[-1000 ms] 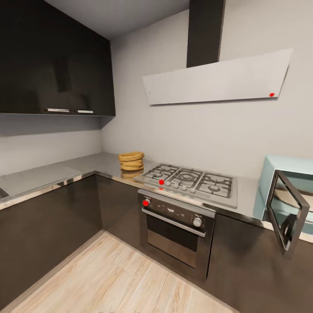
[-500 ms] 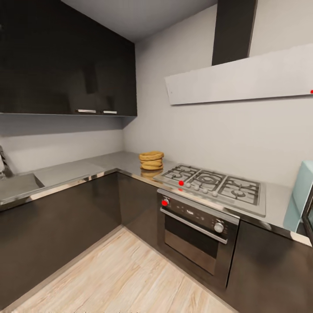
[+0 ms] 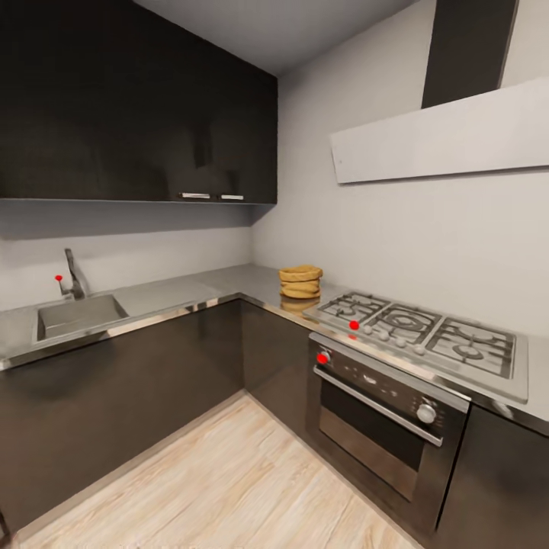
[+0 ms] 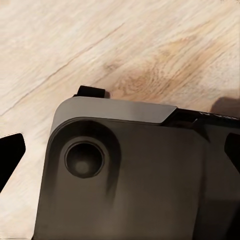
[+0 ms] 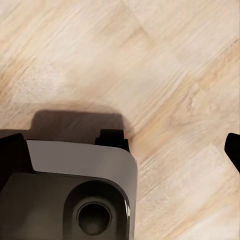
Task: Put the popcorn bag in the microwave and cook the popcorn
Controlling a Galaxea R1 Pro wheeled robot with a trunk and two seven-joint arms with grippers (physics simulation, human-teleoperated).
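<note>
The popcorn bag (image 3: 300, 282), a squat tan-orange sack with a rolled rim, stands on the steel countertop (image 3: 191, 292) near the inner corner, just left of the gas hob (image 3: 423, 335). The microwave is out of view. In the left wrist view my left gripper (image 4: 120, 155) hangs above the wood floor (image 4: 150, 45) and the robot's grey base (image 4: 130, 175), its dark fingertips (image 4: 10, 157) far apart with nothing between them. My right gripper (image 5: 120, 152) hangs the same way, with one fingertip (image 5: 234, 147) at the frame's edge.
A built-in oven (image 3: 381, 415) with silver knobs sits under the hob. A sink (image 3: 76, 315) with a tap (image 3: 74, 276) is set in the left counter run. Dark wall cabinets (image 3: 130, 107) hang above, and an extractor hood (image 3: 450, 133) sits over the hob. Light wood floor (image 3: 229, 480) lies ahead.
The head view has swung left: the microwave with its open door slid out at the right and the sink came in at the left. The bag has not moved.
</note>
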